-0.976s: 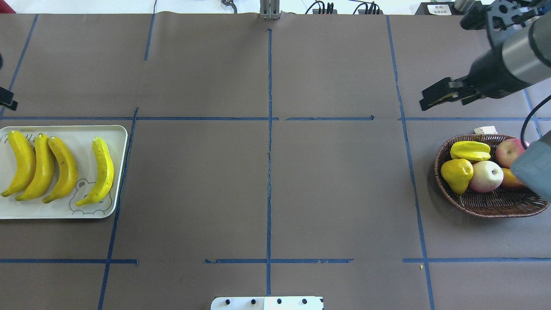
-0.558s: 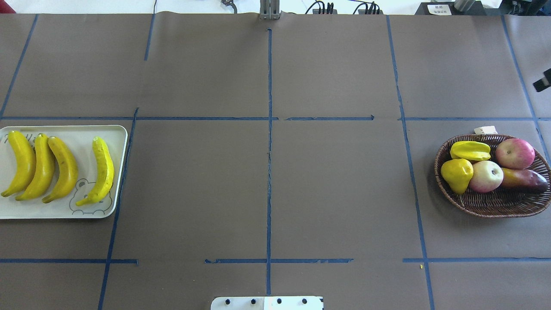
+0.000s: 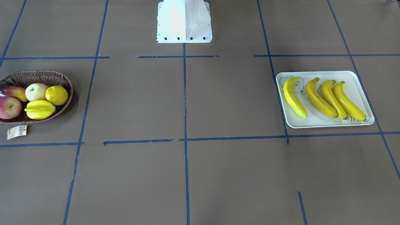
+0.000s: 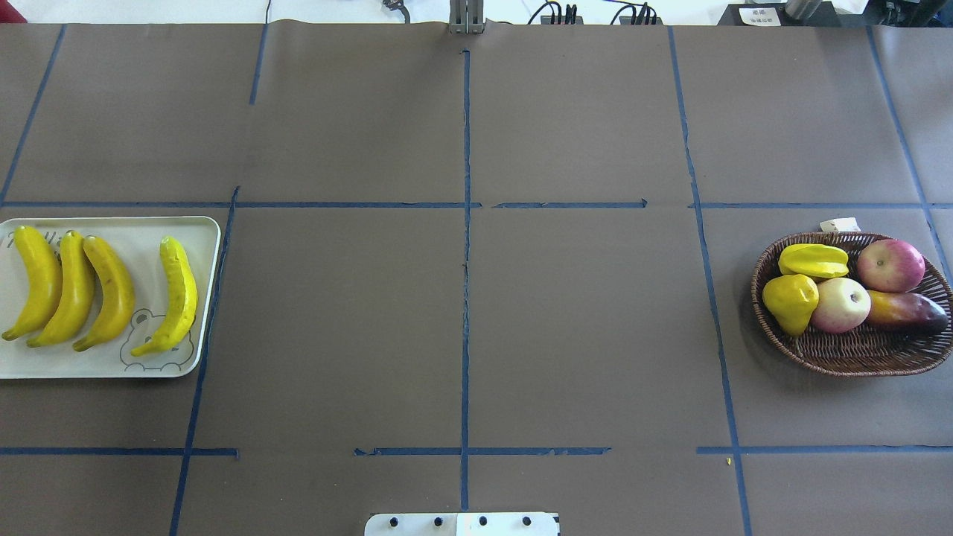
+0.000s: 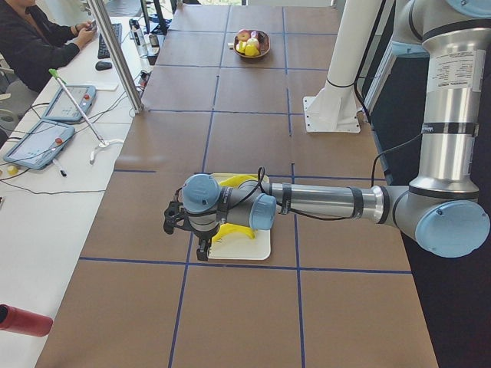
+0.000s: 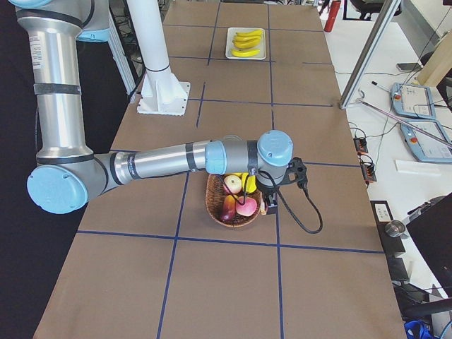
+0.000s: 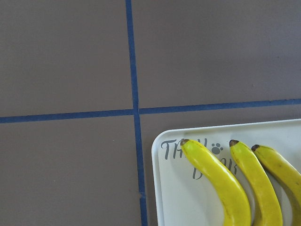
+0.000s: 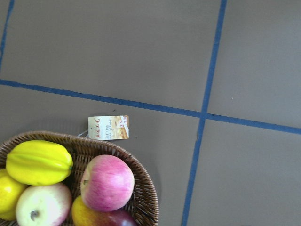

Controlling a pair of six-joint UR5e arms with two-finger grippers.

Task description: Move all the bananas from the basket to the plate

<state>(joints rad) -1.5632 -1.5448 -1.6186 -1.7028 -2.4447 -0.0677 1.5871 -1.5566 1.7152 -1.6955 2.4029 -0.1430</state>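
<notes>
Bright-yellow bananas (image 4: 118,294), cream bear-print plate (image 4: 149,264), dark-brown woven basket (image 4: 856,351)

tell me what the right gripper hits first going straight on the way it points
Probably the basket's rim, or the table just beside it: the right gripper points down over that edge. Depth is unclear, so either could be first.

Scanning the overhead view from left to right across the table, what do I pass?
First the plate with four bananas → bare table → basket, and inside it lemon → pale apple → red apple.
</notes>
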